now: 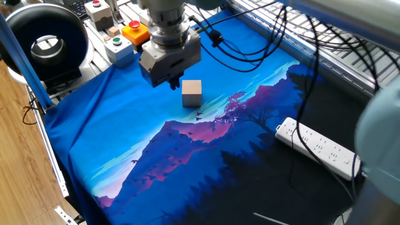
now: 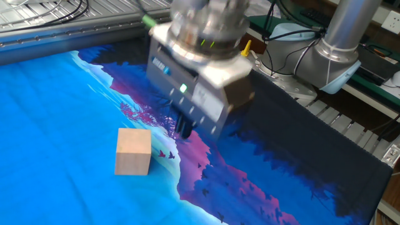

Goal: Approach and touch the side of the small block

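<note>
The small block [image 1: 192, 92] is a plain light-tan wooden cube standing on the blue printed cloth; it also shows in the other fixed view [image 2: 134, 151]. My gripper [image 1: 173, 84] hangs just left of and a little in front of the block, fingers close together and pointing down, a small gap from the block's side. In the other fixed view the gripper [image 2: 184, 129] is motion-blurred, to the right of the block, with cloth visible between them. The fingers look shut and empty.
Boxes with red and green buttons [image 1: 119, 37] and a tiny wooden cube [image 1: 113, 30] stand at the back left. A black round device [image 1: 44, 37] sits at far left. A white power strip [image 1: 320, 149] lies at the right. Cables hang behind the gripper.
</note>
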Available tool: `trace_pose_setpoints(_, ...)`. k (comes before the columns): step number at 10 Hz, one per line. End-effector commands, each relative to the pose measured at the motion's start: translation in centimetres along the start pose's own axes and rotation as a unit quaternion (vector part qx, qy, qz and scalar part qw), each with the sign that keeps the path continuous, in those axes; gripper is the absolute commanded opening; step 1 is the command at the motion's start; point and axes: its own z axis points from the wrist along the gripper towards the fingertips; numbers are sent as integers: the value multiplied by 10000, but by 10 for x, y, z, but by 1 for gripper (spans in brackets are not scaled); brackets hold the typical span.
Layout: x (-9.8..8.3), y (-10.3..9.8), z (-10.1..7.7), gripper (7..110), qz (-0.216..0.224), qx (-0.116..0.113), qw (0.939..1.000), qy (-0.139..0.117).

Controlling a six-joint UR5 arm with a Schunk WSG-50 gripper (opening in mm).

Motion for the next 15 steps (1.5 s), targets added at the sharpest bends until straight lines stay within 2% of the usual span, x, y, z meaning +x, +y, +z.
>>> trace_pose_setpoints(1,-23,7,17,7,39,-52,9999,-110)
trace_pose_setpoints(3,-34,9,28,7,16,-48,9998,-187)
trace_pose_setpoints(5,-43,1,36,7,1,101,9995,-286)
trace_pose_setpoints(8,-44,1,45,7,169,101,9993,-328)
trace_pose_setpoints(10,-42,9,59,7,352,-90,9988,-339)
trace_pose_setpoints(11,-40,21,66,7,612,-414,9967,-327)
trace_pose_setpoints(13,-41,19,70,7,813,-475,9948,-382)
trace_pose_setpoints(15,-47,13,66,7,1143,-459,9912,-483)
